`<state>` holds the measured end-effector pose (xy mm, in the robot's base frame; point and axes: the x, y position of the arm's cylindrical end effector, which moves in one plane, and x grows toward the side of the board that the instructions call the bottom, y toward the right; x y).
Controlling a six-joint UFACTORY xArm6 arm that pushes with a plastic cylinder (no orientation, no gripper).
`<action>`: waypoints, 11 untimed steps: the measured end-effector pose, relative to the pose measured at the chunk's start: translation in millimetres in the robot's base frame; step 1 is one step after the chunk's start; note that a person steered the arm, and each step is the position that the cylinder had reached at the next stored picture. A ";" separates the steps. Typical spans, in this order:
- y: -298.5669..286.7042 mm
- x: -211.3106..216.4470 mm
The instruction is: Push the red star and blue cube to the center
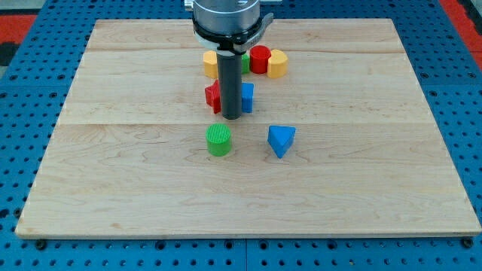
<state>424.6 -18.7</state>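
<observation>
The arm has no claw, only my tip [230, 117], set between one red star [213, 96] and one blue cube [247, 97] on the bench [361, 173]. Nearer lie one green cylinder [219, 140] and one blue triangle [281, 140].

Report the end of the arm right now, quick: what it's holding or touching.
No gripper, just a rod: nothing held.
My tip sits between the red star and the blue cube, close against both; actual contact cannot be told.
</observation>
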 end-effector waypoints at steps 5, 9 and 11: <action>-45.7 10.0; -58.5 -17.6; -65.4 -22.3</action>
